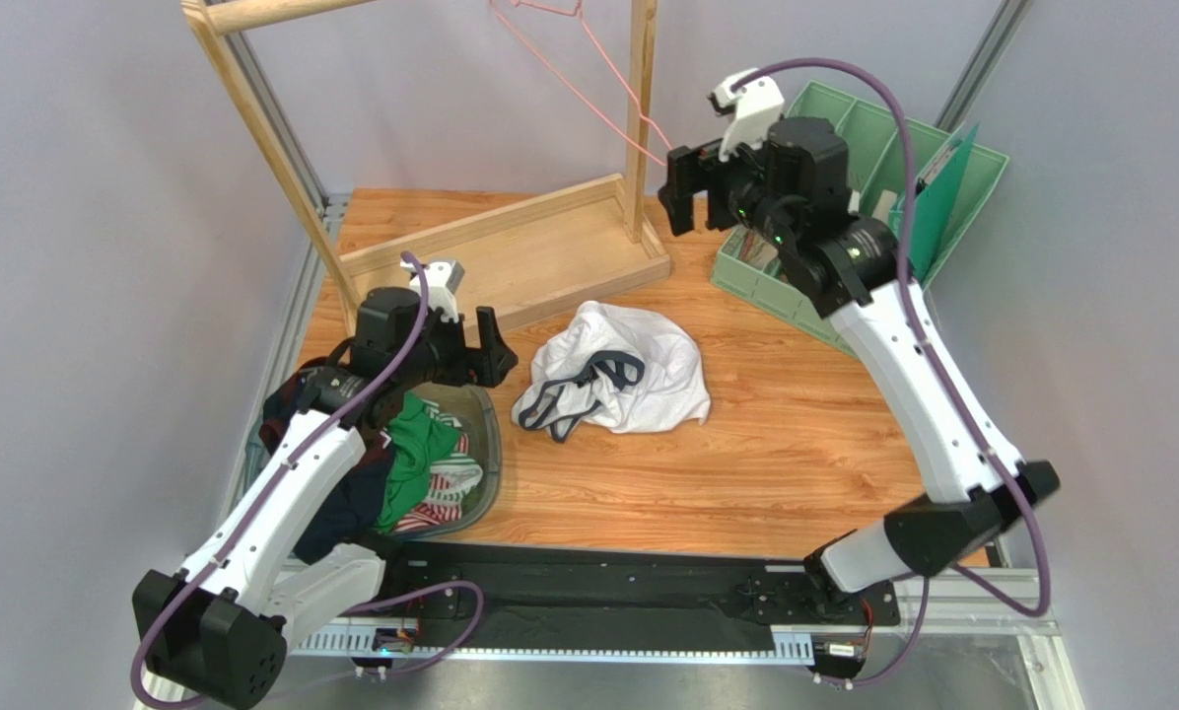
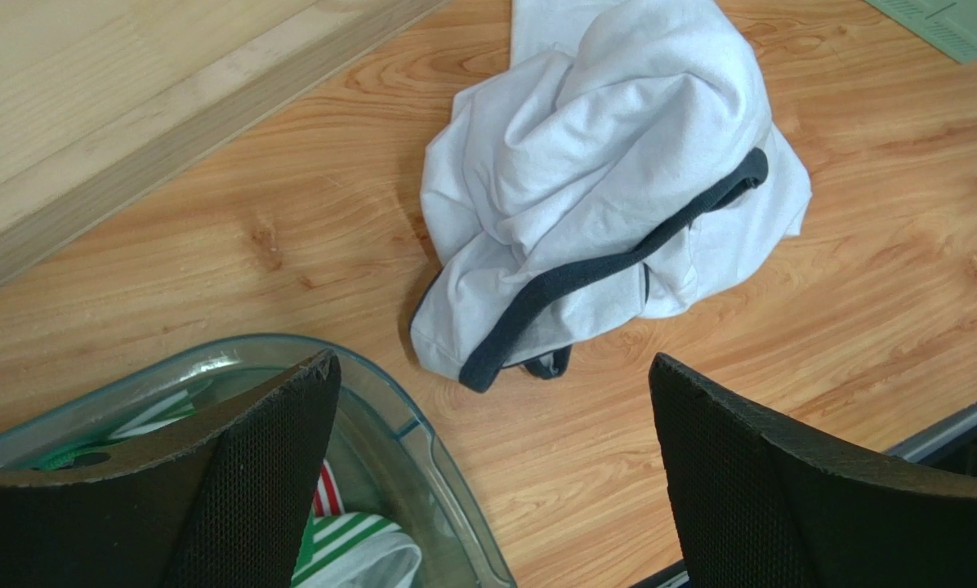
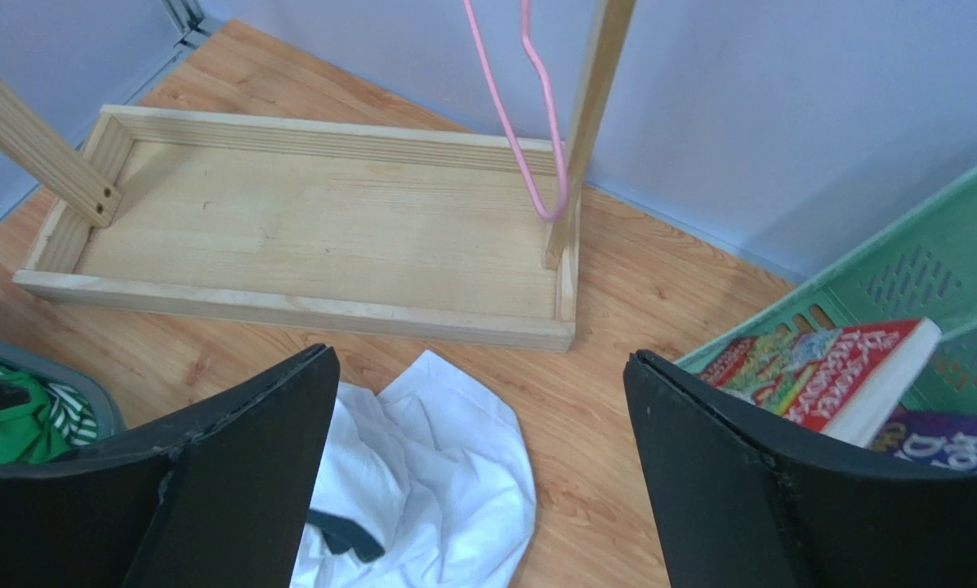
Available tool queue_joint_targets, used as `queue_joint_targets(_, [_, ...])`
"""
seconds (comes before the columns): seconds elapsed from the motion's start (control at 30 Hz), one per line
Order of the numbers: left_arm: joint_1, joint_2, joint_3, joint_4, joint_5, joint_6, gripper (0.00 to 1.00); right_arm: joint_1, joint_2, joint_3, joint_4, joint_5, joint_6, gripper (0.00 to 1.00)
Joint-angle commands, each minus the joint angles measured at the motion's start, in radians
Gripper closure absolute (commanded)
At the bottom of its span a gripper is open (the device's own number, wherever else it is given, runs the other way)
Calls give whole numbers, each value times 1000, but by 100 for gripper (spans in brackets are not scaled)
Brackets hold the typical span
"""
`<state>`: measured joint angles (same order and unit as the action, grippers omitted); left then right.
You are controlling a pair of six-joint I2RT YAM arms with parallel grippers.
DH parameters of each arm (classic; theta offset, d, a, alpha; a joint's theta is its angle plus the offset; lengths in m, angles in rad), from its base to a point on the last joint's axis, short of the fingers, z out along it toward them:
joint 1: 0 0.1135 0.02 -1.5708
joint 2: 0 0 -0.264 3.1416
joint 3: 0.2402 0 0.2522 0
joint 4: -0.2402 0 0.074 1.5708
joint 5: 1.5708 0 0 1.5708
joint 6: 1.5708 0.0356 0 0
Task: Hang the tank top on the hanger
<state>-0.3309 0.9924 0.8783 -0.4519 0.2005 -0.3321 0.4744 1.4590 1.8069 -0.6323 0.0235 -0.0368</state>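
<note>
The bench (image 1: pixel 788 459) is a wood-grain top with both arms bolted at its 6 o'clock edge. The rack (image 1: pixel 551 259) stands at 11 o'clock from the bench's middle, its flat tray base on the wood and its posts rising out of the top view. A green crate (image 1: pixel 847 111) sits at 2 o'clock, with books (image 3: pixel 837 368) in it. A clear tub (image 1: pixel 485 444) sits at 8 o'clock, holding a green garment (image 1: pixel 411 459) and darker cloth that spills over its far side.

The tank top (image 1: pixel 633 370) lies crumpled on the bench near the middle, just beside the tub and apart from the rack base. White cloth and a loop of dark trim show; the lettering is folded out of sight. It is not on the hanger.

The hanger (image 1: pixel 596 82) is thin pink wire hanging beside the rack's right post, its lower corner close against that post in the right wrist view. Its hook runs out of the frames.

The left claw (image 1: pixel 477 355) hovers over the tub's rim, released, jaws wide and holding nothing; the tank top lies at its 12 o'clock in its own view. The right claw (image 1: pixel 704 200) hangs high at 1 o'clock from the tank top, near the hanger's lower corner, also released and holding nothing.
</note>
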Motion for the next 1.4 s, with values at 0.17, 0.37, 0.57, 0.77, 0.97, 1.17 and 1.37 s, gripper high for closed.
queue_joint_targets(0.17, [6,-90,-32,-8,33,-71,1,-28,300,356,74,-100,-95,8])
queue_joint_targets(0.37, [6,-161,-56,-47,-3,-85,1,-63,434,460,132,-152,-106,8])
queue_joint_targets(0.57, [6,-193,-73,-76,-23,-100,1,-88,529,526,169,-227,-117,7])
queue_joint_targets(0.77, [4,-213,-71,-91,-42,-110,1,-105,598,600,184,-264,-107,6])
queue_joint_targets(0.97, [6,-215,-73,-100,-52,-104,1,-111,613,611,152,-333,-81,19])
queue_joint_targets(1.17, [6,-212,-78,-96,-58,-104,1,-109,616,600,88,-379,-81,33])
queue_joint_targets(1.37, [6,-209,-76,-96,-62,-99,1,-109,609,598,69,-405,-68,70])
